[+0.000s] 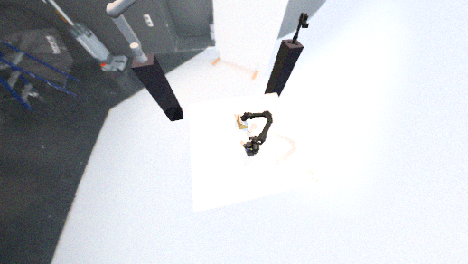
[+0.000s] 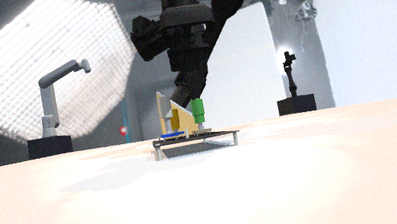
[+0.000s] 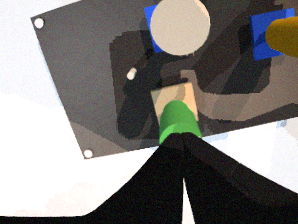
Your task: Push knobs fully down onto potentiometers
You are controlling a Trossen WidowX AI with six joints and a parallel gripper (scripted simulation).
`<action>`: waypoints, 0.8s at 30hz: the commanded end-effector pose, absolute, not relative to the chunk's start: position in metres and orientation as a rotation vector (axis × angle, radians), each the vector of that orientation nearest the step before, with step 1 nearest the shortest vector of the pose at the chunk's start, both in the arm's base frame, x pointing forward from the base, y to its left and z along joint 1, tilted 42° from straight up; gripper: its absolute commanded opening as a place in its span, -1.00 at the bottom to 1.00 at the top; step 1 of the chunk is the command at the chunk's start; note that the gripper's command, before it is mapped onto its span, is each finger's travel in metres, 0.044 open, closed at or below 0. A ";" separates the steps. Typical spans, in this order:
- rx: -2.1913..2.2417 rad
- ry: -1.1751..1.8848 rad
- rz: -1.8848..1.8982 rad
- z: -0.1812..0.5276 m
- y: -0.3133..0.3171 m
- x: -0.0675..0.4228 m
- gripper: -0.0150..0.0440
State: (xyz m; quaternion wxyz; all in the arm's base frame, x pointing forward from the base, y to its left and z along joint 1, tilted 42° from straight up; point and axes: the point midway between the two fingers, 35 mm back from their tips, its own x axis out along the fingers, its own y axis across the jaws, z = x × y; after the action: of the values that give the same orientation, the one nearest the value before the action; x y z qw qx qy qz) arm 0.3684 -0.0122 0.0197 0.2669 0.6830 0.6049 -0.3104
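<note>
A dark circuit board (image 2: 218,134) (image 3: 80,63) stands on short legs on the pale table. A green knob (image 2: 198,110) (image 3: 178,120) stands on its shaft, with a bit of bare shaft showing between it and the tan potentiometer below. A grey round knob (image 3: 180,24) (image 2: 167,109) sits over a blue potentiometer (image 3: 153,15). A yellow knob (image 3: 285,35) (image 2: 175,119) is at the board's right edge in the wrist view. My gripper (image 2: 193,93) (image 3: 180,143) (image 1: 249,146) is shut, fingertips together, resting on the top of the green knob.
A tan wedge-shaped block (image 2: 185,116) (image 1: 241,123) stands behind the board. A grey arm on a black pedestal (image 2: 50,146) is far left, and a black pedestal with a small black robot arm is far right. Two dark posts (image 1: 158,86) (image 1: 282,68) stand at the table's back.
</note>
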 end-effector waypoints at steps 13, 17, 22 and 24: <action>1.838 1.639 -0.837 0.015 -0.006 0.370 -0.49; 1.838 1.639 -0.837 0.015 -0.006 0.370 -0.49; 1.838 1.639 -0.837 0.015 -0.006 0.370 -0.49; 1.838 1.639 -0.837 0.015 -0.006 0.370 -0.49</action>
State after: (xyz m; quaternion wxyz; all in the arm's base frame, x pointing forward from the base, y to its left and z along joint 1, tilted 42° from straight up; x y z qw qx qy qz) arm 0.3682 -0.0114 0.0183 0.2656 0.6843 0.6038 -0.3107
